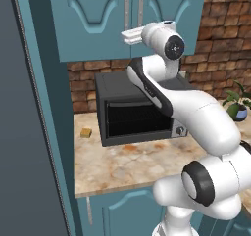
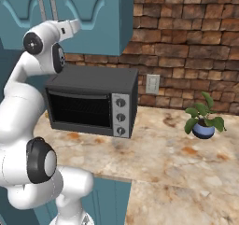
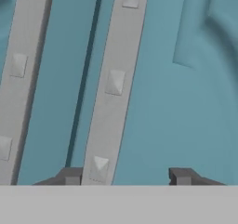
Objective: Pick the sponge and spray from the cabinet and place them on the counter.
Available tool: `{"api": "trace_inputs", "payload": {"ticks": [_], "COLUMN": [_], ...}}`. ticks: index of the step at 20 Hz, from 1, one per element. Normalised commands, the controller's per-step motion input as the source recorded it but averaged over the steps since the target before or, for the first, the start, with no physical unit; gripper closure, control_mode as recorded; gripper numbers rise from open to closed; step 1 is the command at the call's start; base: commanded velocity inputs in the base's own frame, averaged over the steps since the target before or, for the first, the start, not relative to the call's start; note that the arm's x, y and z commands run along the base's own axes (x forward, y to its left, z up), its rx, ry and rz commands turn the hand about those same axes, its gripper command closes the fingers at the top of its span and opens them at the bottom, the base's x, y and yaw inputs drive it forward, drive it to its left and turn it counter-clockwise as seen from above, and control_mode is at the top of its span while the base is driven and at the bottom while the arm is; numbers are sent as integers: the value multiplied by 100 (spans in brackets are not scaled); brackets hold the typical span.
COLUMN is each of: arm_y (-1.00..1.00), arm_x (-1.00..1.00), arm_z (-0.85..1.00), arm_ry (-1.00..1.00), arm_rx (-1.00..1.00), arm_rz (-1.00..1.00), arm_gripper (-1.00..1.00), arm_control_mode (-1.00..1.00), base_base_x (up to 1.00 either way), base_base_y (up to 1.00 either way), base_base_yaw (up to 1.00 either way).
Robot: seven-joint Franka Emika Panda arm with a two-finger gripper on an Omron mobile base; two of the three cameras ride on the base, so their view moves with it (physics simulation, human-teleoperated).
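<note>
The teal cabinet [image 1: 98, 19] [image 2: 93, 18] hangs above the counter [image 1: 122, 166] [image 2: 186, 172] with both arched doors shut, so the sponge and the spray are hidden. My gripper [image 1: 128, 35] [image 2: 74, 27] [image 3: 125, 176] is pressed up to the doors at the long silver handles. In the hand view its jaws straddle the right door's handle [image 3: 114, 83]. The left fingertip [image 3: 70, 176] sits beside the bar. A wide gap separates the right fingertip [image 3: 181, 176] from it. The other handle [image 3: 18, 65] runs along the left edge.
A black toaster oven [image 1: 137, 112] [image 2: 93, 102] stands on the counter under the cabinet and my arm reaches over it. A small orange-tan block [image 1: 86, 132] lies to its left. A potted plant [image 2: 204, 121] stands to the right, below a brick wall with an outlet [image 2: 152, 84].
</note>
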Motion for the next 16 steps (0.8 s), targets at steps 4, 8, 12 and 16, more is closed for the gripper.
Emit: {"api": "trace_inputs", "payload": {"ticks": [4, 8, 12, 16], "arm_y": [-5, 5, 0, -1], "arm_x": [20, 19, 13, 1], "arm_z": [-26, -9, -1, -9], "arm_ry": [9, 12, 16, 4], "arm_rx": [2, 0, 6, 7], "arm_rz": [5, 0, 0, 0], "arm_gripper": [100, 100, 100, 100], "arm_control_mode": [-100, -100, -100, -100], "base_base_x": [0, 0, 0, 0], "base_base_y": [0, 0, 0, 0], "base_base_yaw": [0, 0, 0, 0]}}
